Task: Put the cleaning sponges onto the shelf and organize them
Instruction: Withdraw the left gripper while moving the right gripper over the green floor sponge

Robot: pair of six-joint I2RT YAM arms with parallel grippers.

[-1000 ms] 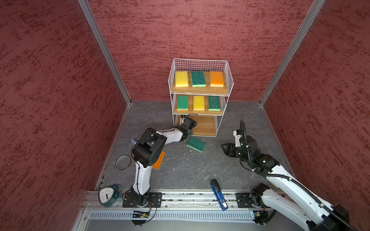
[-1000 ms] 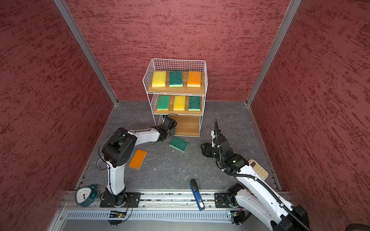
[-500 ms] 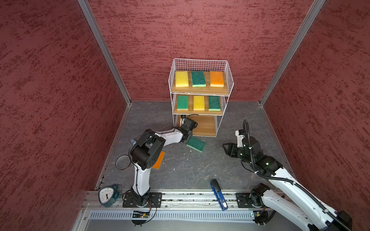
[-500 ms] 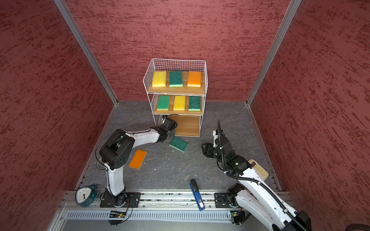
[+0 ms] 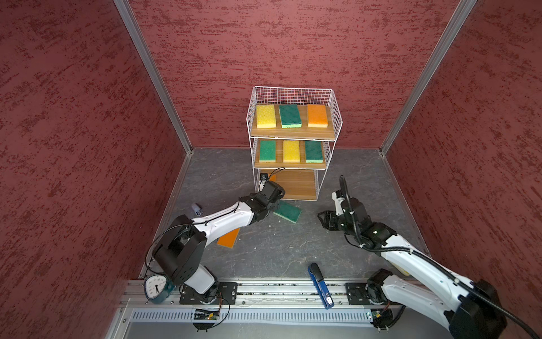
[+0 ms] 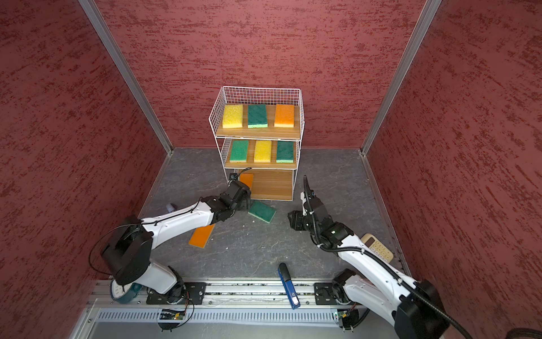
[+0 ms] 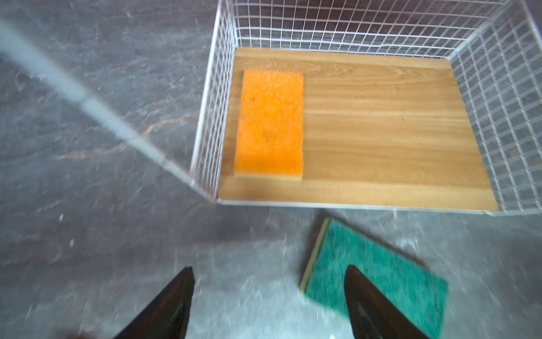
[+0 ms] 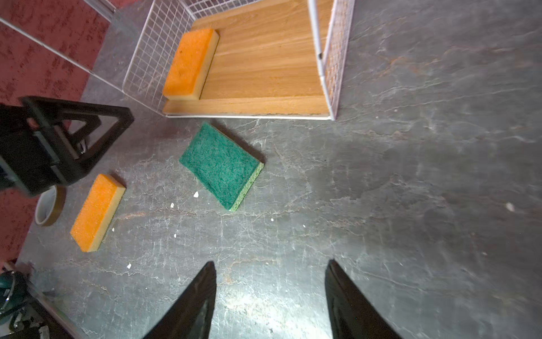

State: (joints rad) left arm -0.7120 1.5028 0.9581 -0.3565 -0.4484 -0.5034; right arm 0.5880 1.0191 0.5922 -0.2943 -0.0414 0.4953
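Note:
The shelf (image 5: 293, 95) stands at the back. Its top tier holds a yellow, a green and an orange sponge; the middle tier holds green, yellow and green ones. An orange sponge (image 7: 269, 123) lies flat at one side of the bottom board (image 7: 381, 132). On the floor in front lie a green sponge (image 5: 288, 212) (image 8: 221, 165) and an orange sponge (image 5: 228, 237) (image 8: 96, 211). My left gripper (image 7: 269, 268) hangs open and empty just outside the bottom tier, one finger over the green sponge's edge. To the right, my right gripper (image 8: 271, 262) is open over bare floor.
A blue stapler (image 5: 319, 286) lies near the front rail and a clock (image 5: 155, 289) stands by the left arm's base. A tape roll (image 8: 48, 210) sits near the left wall and a calculator (image 6: 377, 248) near the right wall. Red walls close in three sides.
My left gripper has drawn back out of the bottom tier toward the green sponge on the floor, leaving the orange sponge on the board. The right arm has barely shifted.

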